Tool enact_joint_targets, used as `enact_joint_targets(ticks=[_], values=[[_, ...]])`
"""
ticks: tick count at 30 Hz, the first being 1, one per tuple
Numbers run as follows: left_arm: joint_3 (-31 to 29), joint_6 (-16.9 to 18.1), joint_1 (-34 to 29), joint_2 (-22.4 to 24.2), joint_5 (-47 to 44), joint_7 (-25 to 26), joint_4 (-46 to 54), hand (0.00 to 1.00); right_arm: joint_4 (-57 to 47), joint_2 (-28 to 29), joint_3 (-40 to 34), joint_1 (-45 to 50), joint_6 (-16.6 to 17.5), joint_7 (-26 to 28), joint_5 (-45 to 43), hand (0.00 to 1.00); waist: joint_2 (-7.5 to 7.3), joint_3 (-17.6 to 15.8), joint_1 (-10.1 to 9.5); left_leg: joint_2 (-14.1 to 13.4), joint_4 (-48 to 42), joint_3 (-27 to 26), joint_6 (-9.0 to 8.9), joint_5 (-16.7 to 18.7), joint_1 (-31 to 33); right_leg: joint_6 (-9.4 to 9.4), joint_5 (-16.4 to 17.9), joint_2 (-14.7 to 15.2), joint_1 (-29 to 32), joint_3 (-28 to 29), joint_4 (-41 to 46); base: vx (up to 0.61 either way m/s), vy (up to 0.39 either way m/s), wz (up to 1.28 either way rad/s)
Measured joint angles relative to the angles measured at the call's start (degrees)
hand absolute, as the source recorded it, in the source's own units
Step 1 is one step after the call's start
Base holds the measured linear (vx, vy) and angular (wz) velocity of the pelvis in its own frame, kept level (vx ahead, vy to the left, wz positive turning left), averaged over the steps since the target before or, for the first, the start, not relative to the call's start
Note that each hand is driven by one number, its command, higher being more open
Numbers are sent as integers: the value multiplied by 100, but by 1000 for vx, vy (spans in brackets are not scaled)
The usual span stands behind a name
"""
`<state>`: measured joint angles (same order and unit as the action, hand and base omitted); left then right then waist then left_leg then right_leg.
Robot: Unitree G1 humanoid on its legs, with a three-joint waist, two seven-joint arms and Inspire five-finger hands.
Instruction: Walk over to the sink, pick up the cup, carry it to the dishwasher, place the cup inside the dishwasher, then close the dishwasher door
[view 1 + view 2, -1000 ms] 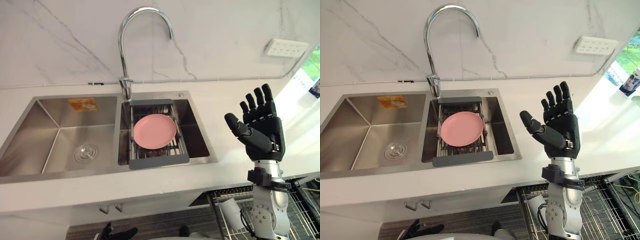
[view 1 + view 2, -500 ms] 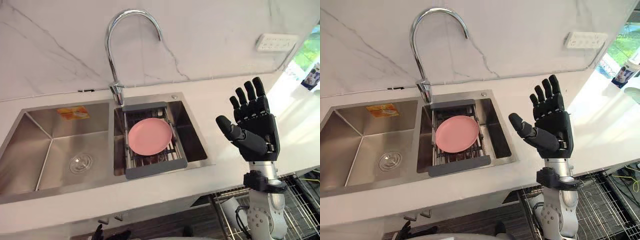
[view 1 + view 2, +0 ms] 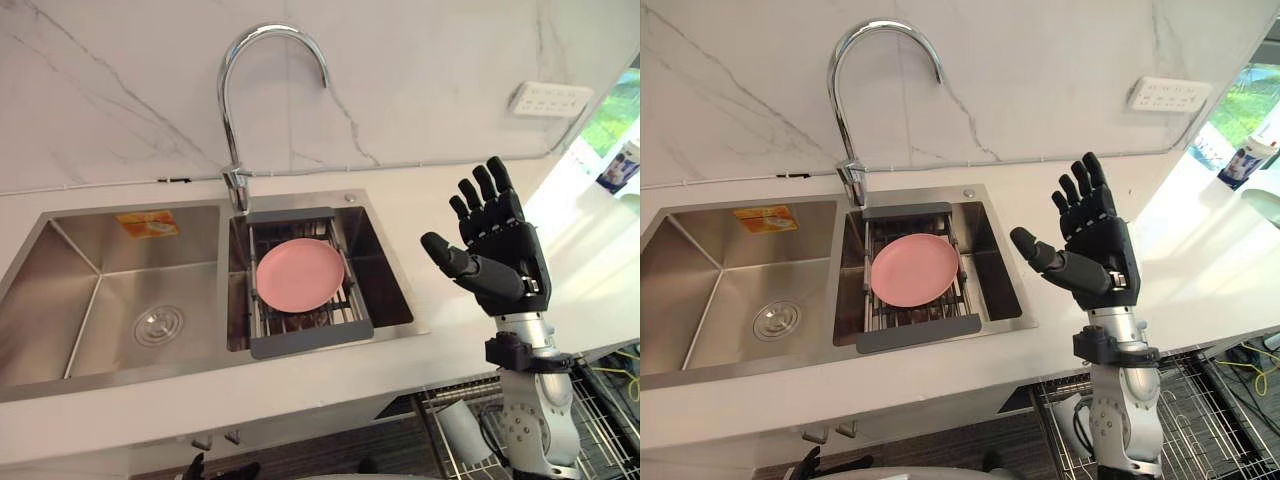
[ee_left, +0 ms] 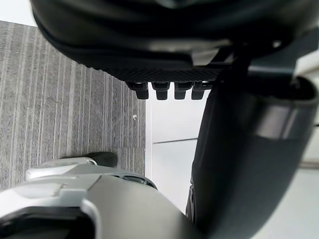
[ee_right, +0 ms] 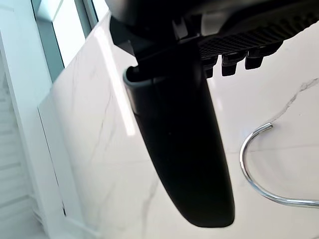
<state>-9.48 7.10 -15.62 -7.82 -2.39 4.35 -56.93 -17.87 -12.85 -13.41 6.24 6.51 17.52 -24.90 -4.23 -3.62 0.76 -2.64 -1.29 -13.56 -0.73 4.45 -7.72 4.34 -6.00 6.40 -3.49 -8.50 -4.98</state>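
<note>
Right hand [image 3: 500, 270] is open and empty, raised beside the sink [image 3: 60, 300]. I'd lower it slowly, clearing the bench [image 3: 300, 390] edge, toward the rack [image 3: 1200, 410].

Dishwasher rack [image 3: 1190, 395] is clipped by the bottom and right edges and partly covered by the right arm [image 3: 530, 430]. A pale object [image 3: 462, 435] in it is half hidden behind that arm (cup or not: cannot be told). Something dark under the pink plate [image 3: 300, 275] is masked. Left hand [image 3: 228, 470] is cut off at the bottom edge.
</note>
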Motion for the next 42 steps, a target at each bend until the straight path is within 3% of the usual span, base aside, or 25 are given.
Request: enact_joint_targets(ticks=[3,5,10,14,23,42], values=[[6,-118,73,-103,44,0,-109,100,-88,-882,-46,-263,-321,31,1258,100,-135,58,9,-80,82,-94,-83,-3,-135,-11,-8,-30,-59,-256,4,-8,-46,-18],[8,-194,151,-129,137,-13,-206,100,-116,-1152,-45,-418,-404,92,1680,100,-149,68,30,-114,115,-114,-117,1,-176,-1,-18,-73,-62,-224,5,14,-57,-10],[-11,-340,215,-136,255,-54,-208,100,-183,-1523,161,-819,-548,569,2821,100,-148,68,52,-141,139,-120,-147,13,-200,-4,-23,-108,-88,-223,8,8,-18,-2],[-16,-434,269,-138,361,-58,-208,100,-179,-1788,759,-1384,-670,1030,3570,100,-146,66,39,-136,156,-108,-146,13,-216,-4,-24,-104,-108,-242,-13,-19,-8,1],[-17,-556,355,-141,378,-87,-208,100,56,-1986,1659,-2194,-530,1637,4470,100,-134,60,8,-134,180,-22,-144,-8,-97,-6,-21,-100,-35,-338,-15,-23,-22,5],[-12,-662,472,-135,414,-189,-167,100,1071,-1975,2807,-2995,-241,1566,5551,100,-84,39,-157,-127,220,220,-155,-147,95,-27,-38,-81,38,-607,-14,-46,-24,7]])
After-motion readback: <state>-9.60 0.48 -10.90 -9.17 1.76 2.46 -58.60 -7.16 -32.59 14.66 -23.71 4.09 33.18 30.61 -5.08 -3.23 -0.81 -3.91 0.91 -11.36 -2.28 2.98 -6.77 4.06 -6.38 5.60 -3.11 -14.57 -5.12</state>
